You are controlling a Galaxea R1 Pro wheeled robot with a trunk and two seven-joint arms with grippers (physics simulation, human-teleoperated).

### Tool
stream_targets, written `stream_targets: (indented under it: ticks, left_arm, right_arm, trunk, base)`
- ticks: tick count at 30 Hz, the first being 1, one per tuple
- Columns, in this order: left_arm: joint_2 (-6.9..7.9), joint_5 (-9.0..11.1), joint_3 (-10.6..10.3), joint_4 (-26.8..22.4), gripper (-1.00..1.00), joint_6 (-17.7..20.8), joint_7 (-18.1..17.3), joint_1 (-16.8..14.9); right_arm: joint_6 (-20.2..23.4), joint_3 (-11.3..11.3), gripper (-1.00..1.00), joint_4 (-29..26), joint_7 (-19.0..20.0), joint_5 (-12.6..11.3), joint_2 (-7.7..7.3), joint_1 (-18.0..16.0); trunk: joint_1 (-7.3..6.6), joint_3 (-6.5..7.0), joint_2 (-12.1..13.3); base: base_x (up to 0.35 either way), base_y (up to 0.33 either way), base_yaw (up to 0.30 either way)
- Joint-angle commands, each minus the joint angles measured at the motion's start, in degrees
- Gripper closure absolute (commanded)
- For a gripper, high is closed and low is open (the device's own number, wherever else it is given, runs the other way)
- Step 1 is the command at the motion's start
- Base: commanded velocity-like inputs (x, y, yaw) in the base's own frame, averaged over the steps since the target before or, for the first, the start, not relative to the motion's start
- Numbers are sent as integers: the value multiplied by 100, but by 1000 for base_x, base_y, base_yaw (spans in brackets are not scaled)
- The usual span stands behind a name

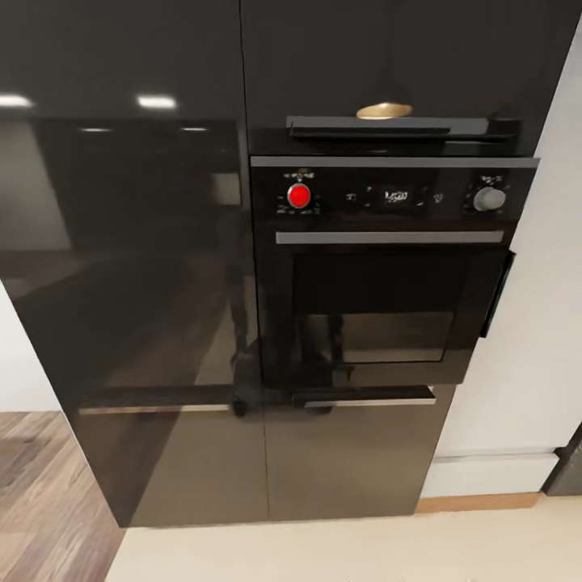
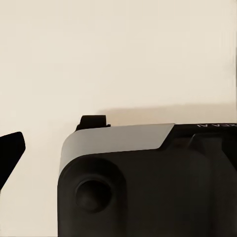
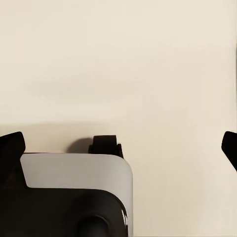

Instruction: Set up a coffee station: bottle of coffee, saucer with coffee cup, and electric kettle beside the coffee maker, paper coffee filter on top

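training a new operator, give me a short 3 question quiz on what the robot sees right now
1. True or false: the built-in black oven with a glass door sits to the right of the tall glossy black cabinet panel.
2. What colour is the round knob at the left of the oven's control strip? A) green B) red C) blue
3. Fill in: the floor at the head view's lower left is brown ____ planking.

Key: 1 true; 2 B; 3 wood

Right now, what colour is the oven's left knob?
Red; the left knob shows best in the head view.
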Motion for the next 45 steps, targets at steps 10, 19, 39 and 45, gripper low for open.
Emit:
stream_targets:
  ticks: [10,19,39,45]
  left_arm:
    - [0,-3,4,-10,-100,-7,1,3]
    - [0,-3,5,-10,-100,-12,2,3]
    - [42,-12,6,-10,-100,-192,2,3]
    - [43,-12,6,-10,-100,-192,2,3]
  right_arm:
    - [-4,-1,-100,1,-1,-4,0,-3]
    - [-9,-6,-100,1,-11,2,0,-3]
    - [-11,1,-100,1,-8,5,0,-3]
    - [-11,1,-100,1,-9,5,0,-3]
  trunk:
    - [0,-5,-3]
    - [0,-5,-3]
    - [0,-5,-3]
    - [0,-5,-3]
  base:
    - [0,0,-252]
    - [95,-82,-187]
    - [40,-35,-216]
    - [53,-25,-233]
